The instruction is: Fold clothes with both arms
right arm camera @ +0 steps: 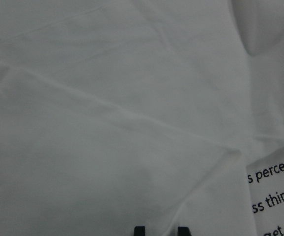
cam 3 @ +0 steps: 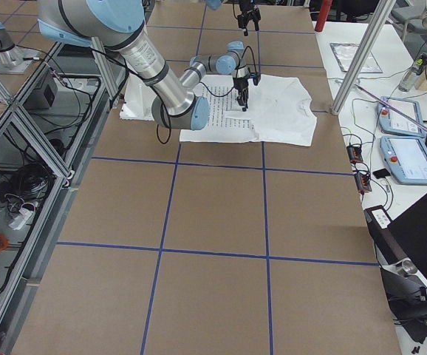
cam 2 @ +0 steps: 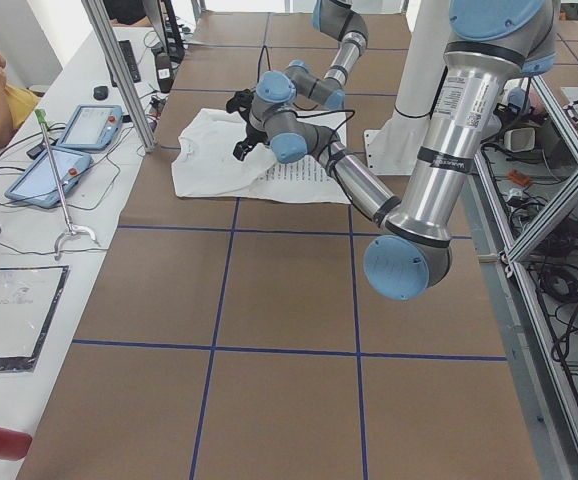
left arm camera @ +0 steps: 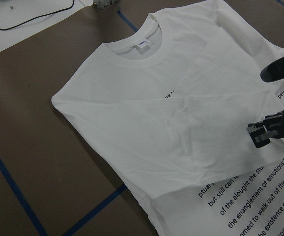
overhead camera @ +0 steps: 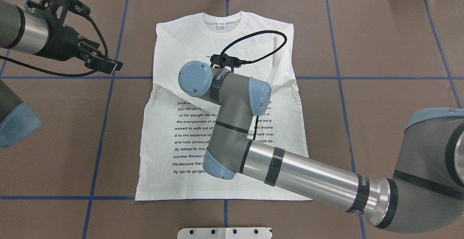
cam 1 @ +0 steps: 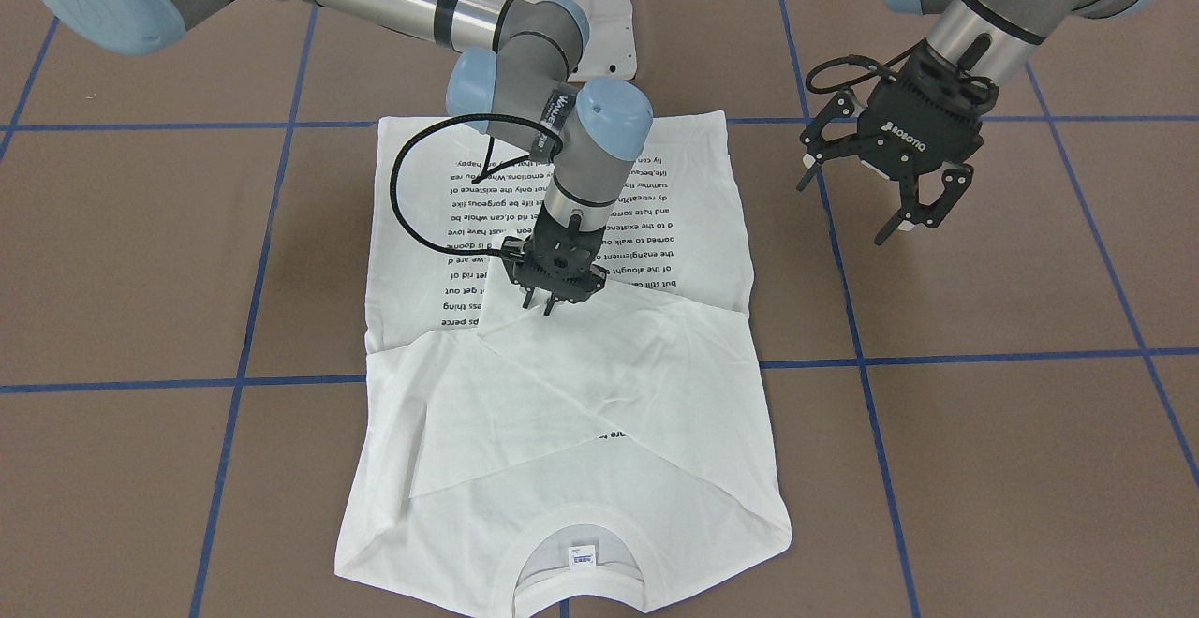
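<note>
Overhead exterior layout: brown table (overhead camera: pixel 380 50) crossed by blue tape lines, with one shirt spread flat at its middle.
T-shirt (overhead camera: pixel 174 43): one, white; the long axis runs near to far, with the hem near the robot and the collar (overhead camera: pixel 223 18) at the far end.
Arms: two; the right arm (overhead camera: pixel 308 175) reaches over the shirt, while the left arm stays off its left edge.
Key relation: right gripper (cam 1: pixel 557 304) points straight down at the shirt's middle, where the crossed sleeves meet the text block (overhead camera: pixel 188 148), so it is the nearer one.
Right gripper state: tips close together with a slim gap; I cannot tell whether any cloth is pinched.
Left gripper (cam 1: pixel 848 211): spread wide, holding nothing, over bare table.
Sleeves: two, both folded across the chest.
Neck label (overhead camera: pixel 220 24): one.
</note>
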Robot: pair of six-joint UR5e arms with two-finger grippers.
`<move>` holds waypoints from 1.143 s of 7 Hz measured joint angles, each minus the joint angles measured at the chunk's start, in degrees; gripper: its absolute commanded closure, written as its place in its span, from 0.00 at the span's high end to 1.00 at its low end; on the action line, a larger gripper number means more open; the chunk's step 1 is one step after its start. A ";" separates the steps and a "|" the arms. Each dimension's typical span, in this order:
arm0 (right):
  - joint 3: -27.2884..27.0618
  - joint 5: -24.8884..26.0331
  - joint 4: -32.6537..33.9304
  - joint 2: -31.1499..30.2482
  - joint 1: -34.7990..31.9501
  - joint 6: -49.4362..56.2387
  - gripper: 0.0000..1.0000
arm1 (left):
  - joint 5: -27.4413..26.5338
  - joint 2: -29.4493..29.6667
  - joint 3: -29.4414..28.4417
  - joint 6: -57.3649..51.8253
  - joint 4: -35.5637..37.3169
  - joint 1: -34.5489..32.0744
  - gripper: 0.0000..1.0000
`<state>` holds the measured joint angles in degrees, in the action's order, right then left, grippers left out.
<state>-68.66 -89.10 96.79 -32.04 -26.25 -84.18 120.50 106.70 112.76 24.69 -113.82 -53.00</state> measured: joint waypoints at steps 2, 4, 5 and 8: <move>-2.40 -0.15 3.56 -0.45 -0.10 0.74 0.00 | 0.00 0.00 0.00 0.00 0.00 0.00 1.00; -6.23 -0.19 5.87 -3.28 -1.11 3.55 0.00 | 0.00 0.00 0.00 0.06 -0.02 0.06 1.00; -9.73 -0.18 6.24 -6.74 -1.88 5.14 0.00 | 0.00 0.00 0.00 0.08 -0.06 0.07 1.00; -19.10 -0.03 7.05 -15.74 -2.69 7.26 0.97 | 0.00 0.00 0.00 0.15 -0.03 0.08 1.00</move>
<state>-87.76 -89.13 103.84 -47.78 -28.94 -76.92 120.50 106.70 112.76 24.84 -113.85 -52.92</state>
